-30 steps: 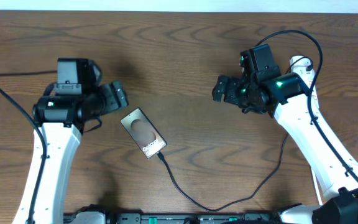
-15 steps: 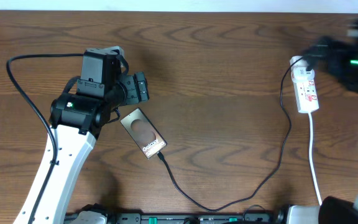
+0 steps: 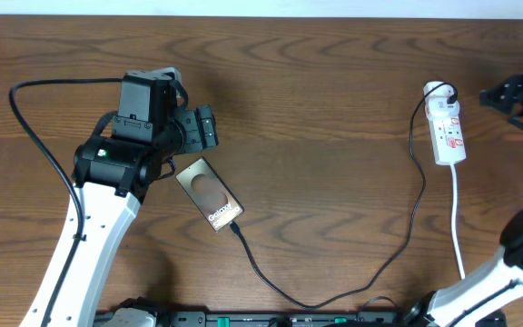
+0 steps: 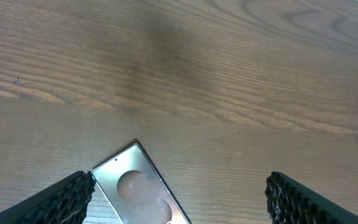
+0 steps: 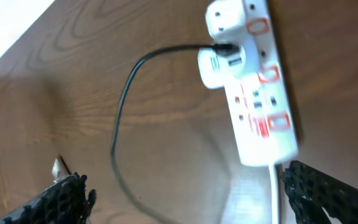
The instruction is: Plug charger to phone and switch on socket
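The phone [image 3: 210, 193] lies flat and slanted on the wooden table, silver and glossy; its upper end also shows in the left wrist view as phone [image 4: 138, 193]. The charger [image 3: 398, 250], a thin black cable, runs from the phone's lower end in a loop up to the socket [image 3: 448, 130]. Its tip meets the phone's edge; how far it sits in I cannot tell. My left gripper [image 3: 209, 129] hovers open high above the table, near the phone's top end, as left gripper [image 4: 179, 205]. My right gripper [image 3: 507, 102] stands open right of the socket [image 5: 257, 93], as right gripper [image 5: 191, 199].
The socket's white cord [image 3: 458, 218] runs down toward the table's front edge. A thick black robot cable [image 3: 25, 127] arcs left of my left arm. The charger [image 5: 122, 112] curves left from a white adapter on the strip's top end.
My right arm has swung from the table's middle to the far right edge beside the socket. My left gripper moved up and right earlier and has held still since.
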{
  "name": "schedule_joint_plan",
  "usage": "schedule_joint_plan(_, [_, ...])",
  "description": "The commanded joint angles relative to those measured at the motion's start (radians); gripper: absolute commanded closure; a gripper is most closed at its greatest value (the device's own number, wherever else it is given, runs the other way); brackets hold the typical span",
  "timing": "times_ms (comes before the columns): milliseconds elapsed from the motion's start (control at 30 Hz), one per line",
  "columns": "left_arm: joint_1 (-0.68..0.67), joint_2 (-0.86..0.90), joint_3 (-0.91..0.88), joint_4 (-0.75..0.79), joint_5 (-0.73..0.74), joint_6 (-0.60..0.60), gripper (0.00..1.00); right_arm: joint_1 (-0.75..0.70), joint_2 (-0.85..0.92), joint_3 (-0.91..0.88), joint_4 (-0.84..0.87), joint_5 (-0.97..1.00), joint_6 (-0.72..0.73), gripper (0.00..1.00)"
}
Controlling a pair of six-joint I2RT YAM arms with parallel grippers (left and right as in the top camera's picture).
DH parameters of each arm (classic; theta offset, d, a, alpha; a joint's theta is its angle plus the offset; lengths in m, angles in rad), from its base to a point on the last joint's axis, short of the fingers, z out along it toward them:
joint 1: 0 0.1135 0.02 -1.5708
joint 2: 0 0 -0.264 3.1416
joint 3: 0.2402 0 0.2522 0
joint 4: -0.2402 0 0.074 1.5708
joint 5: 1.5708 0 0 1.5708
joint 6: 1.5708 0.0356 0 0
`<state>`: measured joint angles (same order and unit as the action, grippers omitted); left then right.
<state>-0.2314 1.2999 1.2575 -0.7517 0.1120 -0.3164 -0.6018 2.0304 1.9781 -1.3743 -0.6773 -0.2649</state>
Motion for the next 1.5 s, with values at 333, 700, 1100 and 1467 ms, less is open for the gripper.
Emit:
schedule_joint_plan(333, [-0.002,0.000,0.016,-0.010,-0.016,0.009,0.09,0.104,0.130,0.001,0.246,0.177,0.070,0.01])
schedule_joint_plan(700, [-0.002,0.000,0.016,-0.018,-0.016,0.009,0.09,0.210,0.194,-0.041,0.339,0.290,0.143,0.01])
schedule_joint_plan(1100, [-0.002,0.000,0.016,-0.018,-0.016,0.009,0.09,0.217,0.213,-0.045,0.343,0.290,0.168,0.01])
schedule_joint_plan(1467, [-0.002,0.007,0.016,-0.018,-0.016,0.009,0.10,0.209,0.212,-0.015,0.277,0.235,0.167,0.01])
